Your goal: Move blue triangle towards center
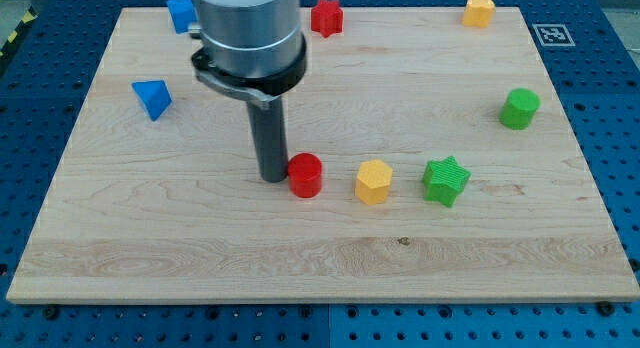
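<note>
The blue triangle lies near the left side of the wooden board. My tip stands near the board's middle, well to the right of and below the blue triangle. It touches the left side of a red cylinder. The arm's grey body hides part of the board's top.
A yellow hexagon block and a green star sit right of the red cylinder. A green cylinder is at the right. A yellow block, a red star-like block and a partly hidden blue block line the top edge.
</note>
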Controlling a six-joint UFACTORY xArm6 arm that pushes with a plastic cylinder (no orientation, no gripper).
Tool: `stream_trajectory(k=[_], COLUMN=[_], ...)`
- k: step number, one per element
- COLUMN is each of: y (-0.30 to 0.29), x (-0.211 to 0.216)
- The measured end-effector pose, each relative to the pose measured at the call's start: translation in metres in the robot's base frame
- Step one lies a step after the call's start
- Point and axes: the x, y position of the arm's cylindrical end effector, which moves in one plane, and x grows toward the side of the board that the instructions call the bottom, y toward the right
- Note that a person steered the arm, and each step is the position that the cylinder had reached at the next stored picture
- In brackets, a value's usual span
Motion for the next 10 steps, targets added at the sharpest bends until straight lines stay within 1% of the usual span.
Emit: stream_trajectory(k=[1, 2, 3, 4, 5, 6, 7, 8, 9, 10], y=[0.007, -0.044, -0.136, -0.230, -0.251, -0.223, -0.172, -0.145, -0.144, -0.166], x=[-0.002, -0.004, -0.014, -0.057, -0.106, -0.106, -0.099, -0.097, -0.102, -0.136])
